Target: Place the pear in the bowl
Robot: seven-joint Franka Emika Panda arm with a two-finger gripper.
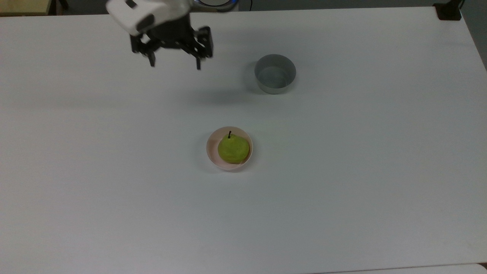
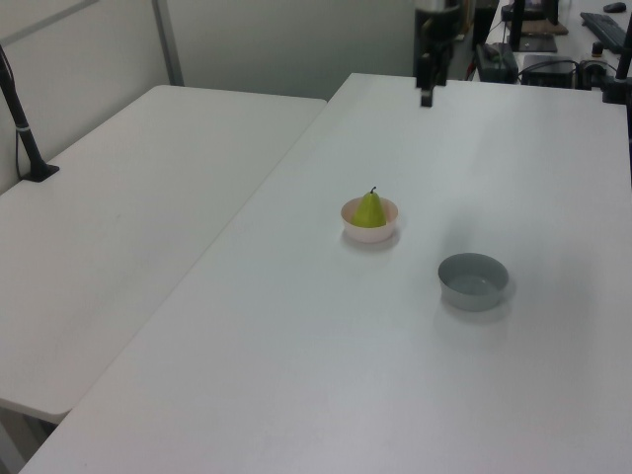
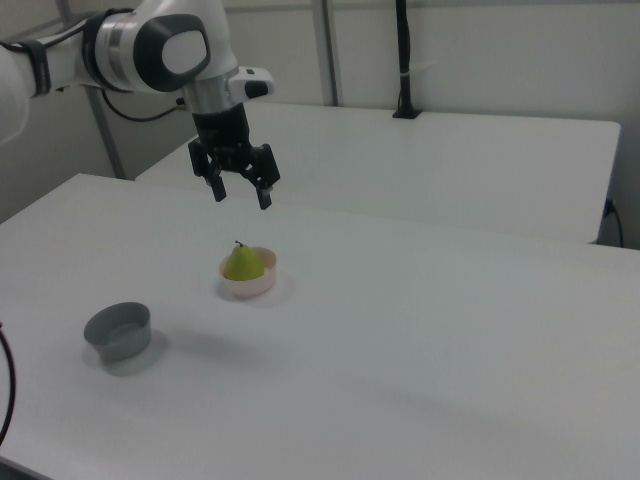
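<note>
You see the small yellow-green pear (image 1: 233,149) sitting inside the pale pink glossy bowl (image 1: 212,153), the empty pincer (image 1: 174,64) spread wide high above it, so nothing remains.

Wide bare table (image 1: 342,190) on every side of the pink bowl (image 1: 211,152); clear approach from all directions and from above. Pear (image 1: 233,148) filling most of the bowl, stem up, leaving little room inside. Grey bowl (image 1: 275,73) well apart, toward the top view's upper right, the sole other obstacle on the surface. Gripper (image 1: 174,64) raised high, fingers spread, well clear of both bowls.
</note>
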